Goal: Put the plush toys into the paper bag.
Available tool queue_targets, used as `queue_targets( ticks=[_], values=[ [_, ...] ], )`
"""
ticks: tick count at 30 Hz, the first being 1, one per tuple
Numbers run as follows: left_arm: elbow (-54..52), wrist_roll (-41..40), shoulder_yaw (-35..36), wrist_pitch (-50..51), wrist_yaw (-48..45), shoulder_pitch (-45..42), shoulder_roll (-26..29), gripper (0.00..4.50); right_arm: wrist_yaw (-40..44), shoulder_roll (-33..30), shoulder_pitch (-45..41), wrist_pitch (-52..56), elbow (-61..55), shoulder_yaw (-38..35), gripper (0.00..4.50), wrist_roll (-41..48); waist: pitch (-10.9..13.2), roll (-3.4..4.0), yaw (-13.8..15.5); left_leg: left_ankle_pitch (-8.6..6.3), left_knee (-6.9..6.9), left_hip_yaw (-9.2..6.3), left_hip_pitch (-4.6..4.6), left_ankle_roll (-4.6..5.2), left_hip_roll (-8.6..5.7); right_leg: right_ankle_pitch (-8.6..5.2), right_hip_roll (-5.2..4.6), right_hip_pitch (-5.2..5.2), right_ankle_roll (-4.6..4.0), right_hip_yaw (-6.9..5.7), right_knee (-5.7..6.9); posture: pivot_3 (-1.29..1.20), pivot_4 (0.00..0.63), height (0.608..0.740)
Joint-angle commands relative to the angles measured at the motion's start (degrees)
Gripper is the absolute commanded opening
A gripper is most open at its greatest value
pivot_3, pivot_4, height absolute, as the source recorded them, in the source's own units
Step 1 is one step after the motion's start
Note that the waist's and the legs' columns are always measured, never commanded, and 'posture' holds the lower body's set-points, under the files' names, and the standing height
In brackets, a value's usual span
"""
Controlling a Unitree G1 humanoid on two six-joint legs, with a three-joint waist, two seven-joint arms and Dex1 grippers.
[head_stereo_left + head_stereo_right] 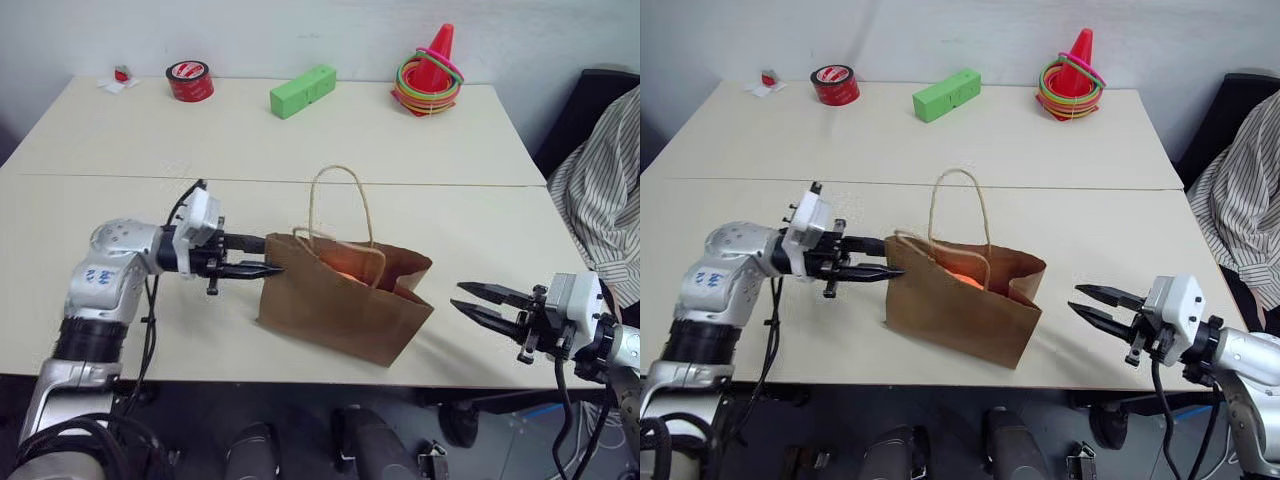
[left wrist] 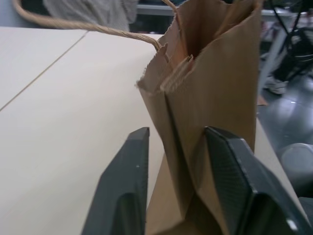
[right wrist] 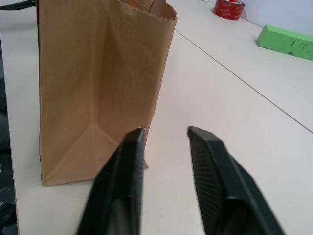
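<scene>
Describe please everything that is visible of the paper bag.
The paper bag is plain brown kraft paper with a serrated top edge and beige twisted-cord handles. It stands upright near the table's front edge, mouth open, something orange showing inside. The left gripper's open fingers straddle one end's folded edge; the right gripper is apart from it.

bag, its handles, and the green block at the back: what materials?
Paper bag: brown kraft paper, matte, with creased folds and a serrated top edge. Handles: beige twisted cord, apparently paper or fibre. Green block: matte, slightly scuffed, probably foam or painted wood; the look leaves it open.
</scene>
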Motion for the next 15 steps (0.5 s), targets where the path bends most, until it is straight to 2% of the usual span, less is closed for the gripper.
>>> queue_targets(
  ticks=[1, 3, 6, 8, 10, 15],
  values=[
    [-3.7, -1.6, 7.4, 0.4, 0.9, 4.9, 5.1, 3.18, 2.7, -3.9, -2.8, -3.4, 5.3, -3.5, 2.71, -0.8, 0.0, 0.01, 0.0, 0.0, 0.0, 0.01, 0.02, 0.02, 0.0, -0.01, -0.04, 0.01, 0.01, 0.0, 0.01, 0.0, 0.15, 0.74],
    [-2.2, -0.7, 11.0, -1.3, -0.4, 8.9, 8.9, 3.82, 4.5, -6.1, -5.7, -4.7, 9.2, -4.2, 3.48, -1.0, 0.0, 0.07, -0.8, -0.03, -0.01, 0.16, 0.09, 0.07, -0.03, -0.01, -0.1, 0.0, 0.01, 0.02, 0.02, 0.0, 0.15, 0.74],
    [-1.8, 0.3, 15.7, -2.9, 0.1, 15.2, 12.9, 3.83, 10.3, -10.5, -6.7, -2.3, 11.7, -5.1, 4.47, 2.1, 0.1, 0.11, -0.7, -0.04, -0.05, 0.13, 0.17, 0.07, -0.03, -0.06, -0.13, 0.02, -0.07, -0.04, 0.03, 0.0, 0.15, 0.74],
    [-3.3, 3.0, 18.5, -5.1, 1.9, 20.3, 14.7, 3.83, 14.9, -14.2, -6.9, -1.3, 13.5, -5.2, 4.47, 2.6, 0.1, 0.15, -0.6, -0.06, -0.13, 0.12, 0.2, 0.09, 0.04, -0.1, -0.18, 0.03, -0.1, -0.05, 0.02, 0.0, 0.15, 0.74],
    [-4.9, 2.7, 20.6, -5.0, 3.0, 23.9, 15.0, 3.83, 18.4, -16.8, -7.7, -5.3, 16.6, -3.9, 4.47, -0.3, 0.1, 0.15, -0.3, -0.2, -0.2, 0.14, 0.21, 0.34, 0.03, -0.15, -0.26, 0.03, -0.07, -0.05, -0.02, 0.0, 0.15, 0.74],
    [-5.8, 2.2, 24.1, -5.2, 6.4, 28.8, 14.0, 3.83, 19.3, -17.6, -14.8, -8.3, 22.8, -0.5, 4.47, -2.7, 0.1, 0.16, -0.2, -0.5, -0.04, 0.19, 0.21, 0.62, 0.04, -0.15, -0.34, 0.08, -0.07, -0.07, -0.05, 0.0, 0.15, 0.74]
  ],
)
